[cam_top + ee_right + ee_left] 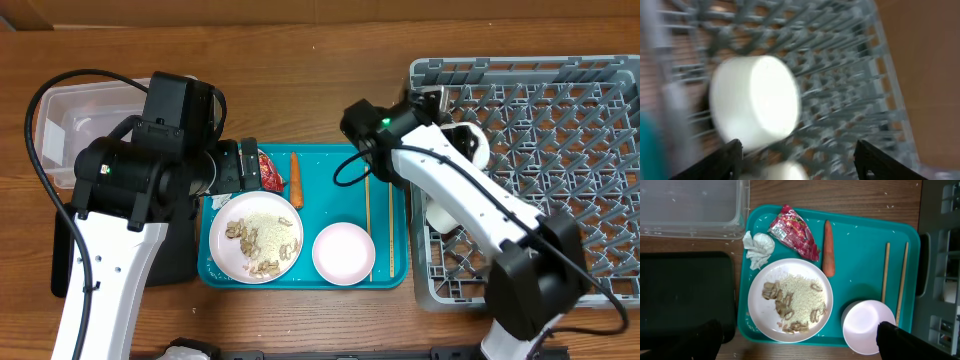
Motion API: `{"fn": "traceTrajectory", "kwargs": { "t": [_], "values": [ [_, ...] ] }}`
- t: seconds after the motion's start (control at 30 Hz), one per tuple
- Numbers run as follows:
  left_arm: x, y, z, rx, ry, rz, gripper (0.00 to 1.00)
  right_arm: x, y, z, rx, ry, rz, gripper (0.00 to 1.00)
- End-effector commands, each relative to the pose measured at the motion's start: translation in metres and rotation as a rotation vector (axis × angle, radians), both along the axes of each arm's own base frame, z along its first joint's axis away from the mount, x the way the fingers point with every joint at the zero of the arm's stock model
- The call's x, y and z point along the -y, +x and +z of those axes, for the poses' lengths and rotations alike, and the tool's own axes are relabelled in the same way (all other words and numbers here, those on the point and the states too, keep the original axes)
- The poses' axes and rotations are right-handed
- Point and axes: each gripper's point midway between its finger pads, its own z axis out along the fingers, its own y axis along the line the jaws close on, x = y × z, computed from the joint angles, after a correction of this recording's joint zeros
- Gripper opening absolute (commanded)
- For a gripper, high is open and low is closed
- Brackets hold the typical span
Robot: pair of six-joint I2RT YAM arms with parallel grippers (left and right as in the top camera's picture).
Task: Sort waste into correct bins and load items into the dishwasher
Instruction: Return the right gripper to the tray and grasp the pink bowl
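Observation:
On the teal tray lie a red wrapper (794,232), a white tissue (759,249), an orange carrot (828,247), a white plate (757,311) with rice and beige scraps, and a small bowl (867,327). My left gripper (797,332) hovers above the plate, open and empty; overhead it (240,165) is at the tray's left end. My right gripper (797,150) is open over the grey rack (560,150), just short of a white cup (755,102) lying in the rack's left part (472,148). The right wrist view is blurred.
The clear tub (690,205) and the black tray (685,295) sit left of the teal tray (860,245). Two wooden chopsticks (885,272) lie on the tray's right side. Another white dish (440,215) sits in the rack's near left corner.

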Motion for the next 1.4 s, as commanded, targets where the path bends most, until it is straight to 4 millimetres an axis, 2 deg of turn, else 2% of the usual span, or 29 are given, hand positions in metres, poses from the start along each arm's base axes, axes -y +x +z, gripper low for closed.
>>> {"fn": "traceTrajectory", "kwargs": {
  "t": [0.0,0.13,0.17,0.23,0.4,0.53,0.63,0.77,0.83,0.97,1.03,1.1,1.27,1.33,1.37],
  "values": [
    [-0.002,0.002,0.000,-0.003,-0.004,0.021,1.00,-0.056,-0.020,-0.002,-0.139,0.328,0.138,0.74],
    [-0.002,0.002,0.000,-0.003,-0.004,0.021,1.00,-0.135,-0.055,-0.022,-0.407,0.684,0.378,0.67],
    [-0.002,0.002,0.000,-0.003,-0.004,0.021,1.00,-0.149,-0.066,-0.024,-0.466,0.752,0.420,0.65],
    [-0.002,0.002,0.000,-0.003,-0.004,0.021,1.00,-0.160,-0.078,-0.027,-0.523,0.811,0.440,0.64],
    [-0.002,0.002,0.000,-0.003,-0.004,0.021,1.00,-0.153,-0.098,-0.050,-0.625,0.803,0.428,0.65],
    [-0.002,0.002,0.000,-0.003,-0.004,0.021,1.00,-0.151,-0.121,-0.080,-0.737,0.828,0.447,0.66],
    [-0.002,0.002,0.000,-0.003,-0.004,0.021,1.00,-0.142,-0.133,-0.103,-0.774,0.812,0.422,0.65],
    [-0.002,0.002,0.000,-0.003,-0.004,0.021,1.00,-0.138,-0.138,-0.127,-0.775,0.812,0.421,0.65],
    [-0.002,0.002,0.000,-0.003,-0.004,0.021,1.00,-0.139,-0.137,-0.134,-0.765,0.818,0.429,0.61],
    [-0.002,0.002,0.000,-0.003,-0.004,0.021,1.00,-0.143,-0.132,-0.136,-0.743,0.829,0.454,0.28],
    [-0.002,0.002,0.000,-0.003,-0.004,0.021,1.00,-0.146,-0.128,-0.136,-0.725,0.837,0.466,0.19],
    [-0.002,0.002,0.000,-0.003,-0.004,0.021,1.00,-0.147,-0.122,-0.133,-0.696,0.828,0.475,0.05],
    [-0.002,0.002,0.000,-0.003,-0.004,0.021,1.00,-0.146,-0.100,-0.106,-0.560,0.799,0.506,0.04],
    [-0.002,0.002,0.000,-0.003,-0.004,0.021,1.00,-0.148,-0.098,-0.100,-0.535,0.810,0.520,0.13],
    [-0.002,0.002,0.000,-0.003,-0.004,0.021,1.00,-0.148,-0.098,-0.100,-0.537,0.810,0.519,0.14]
  ]
}}
